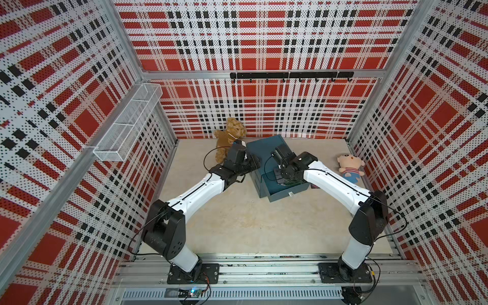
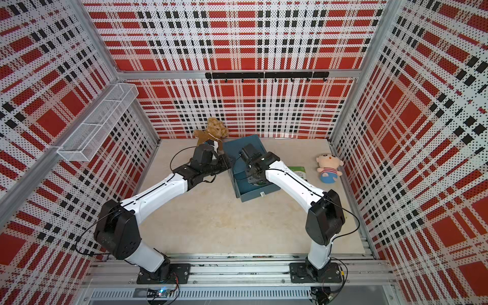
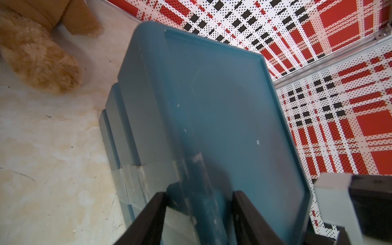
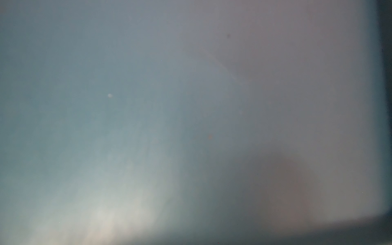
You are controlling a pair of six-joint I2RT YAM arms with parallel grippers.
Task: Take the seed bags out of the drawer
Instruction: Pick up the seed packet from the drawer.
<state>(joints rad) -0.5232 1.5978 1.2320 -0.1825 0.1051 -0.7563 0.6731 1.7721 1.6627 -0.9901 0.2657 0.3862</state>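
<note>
Down inside teal plastic drawer (image 1: 287, 194), right tool (image 1: 282, 177) clenched; left tool (image 3: 199, 194) clamps its cabinet (image 3: 222, 95); glossy flat seed bags (image 2: 298, 171) likely slippery, pinch edges.

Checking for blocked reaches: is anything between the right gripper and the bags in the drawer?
Nothing visible. The drawer stands open and the right gripper is down inside it, shut; its wrist hides the tips, with a green bag edge showing just beside.

We find a brown plush teddy bear (image 1: 230, 133) by the red-plaid perforated back wall (image 1: 264, 39), a pale-headed plush doll in stripes (image 1: 350, 169) near the right wall (image 1: 435, 132), and a white wire-mesh basket (image 1: 129, 124) hanging left.
</note>
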